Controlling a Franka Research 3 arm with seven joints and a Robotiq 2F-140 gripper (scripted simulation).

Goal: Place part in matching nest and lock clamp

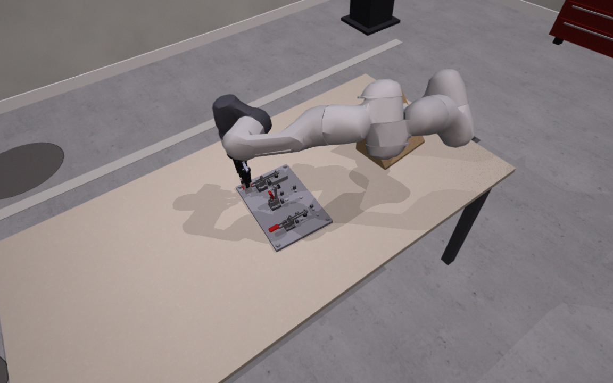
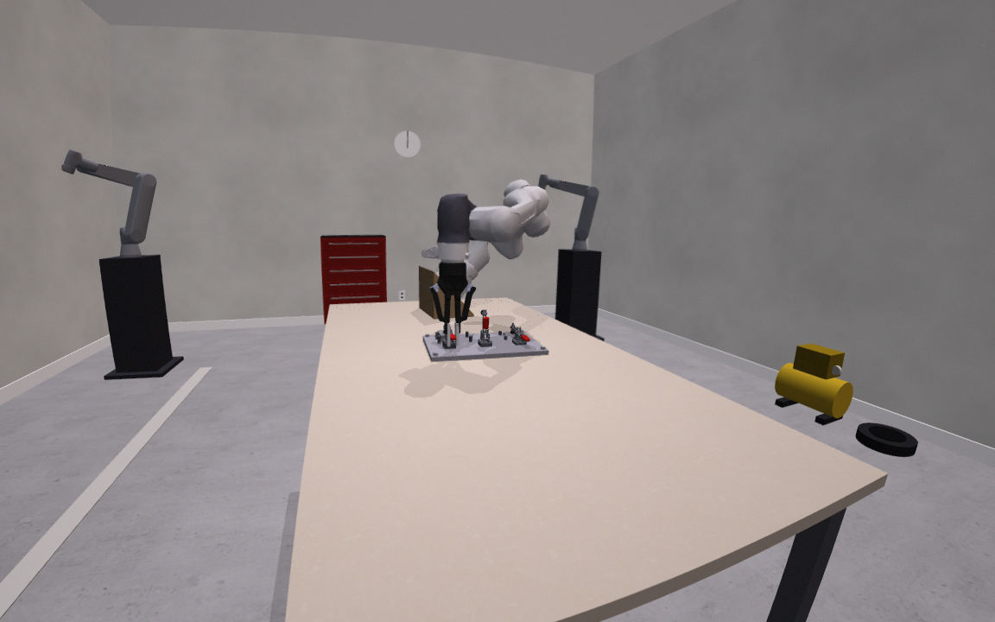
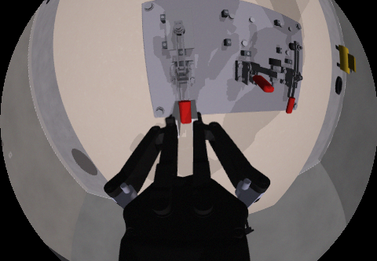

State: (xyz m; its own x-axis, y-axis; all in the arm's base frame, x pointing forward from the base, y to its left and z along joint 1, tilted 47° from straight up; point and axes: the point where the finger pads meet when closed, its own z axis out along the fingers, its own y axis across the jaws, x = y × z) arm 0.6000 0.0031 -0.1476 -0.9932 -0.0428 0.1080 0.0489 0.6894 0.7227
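The grey fixture plate lies on the table and carries three toggle clamps with red handles. My gripper points straight down at the plate's end nearest the arm's elbow and is shut on the red handle of that end's clamp; the handle lies low, near level. The middle clamp's handle stands upright. The third clamp's handle lies flat. I cannot make out the part itself in any view.
A brown block sits under the arm's base at the table's far end. The table edge runs well behind the plate. A yellow compressor and a tyre stand on the floor.
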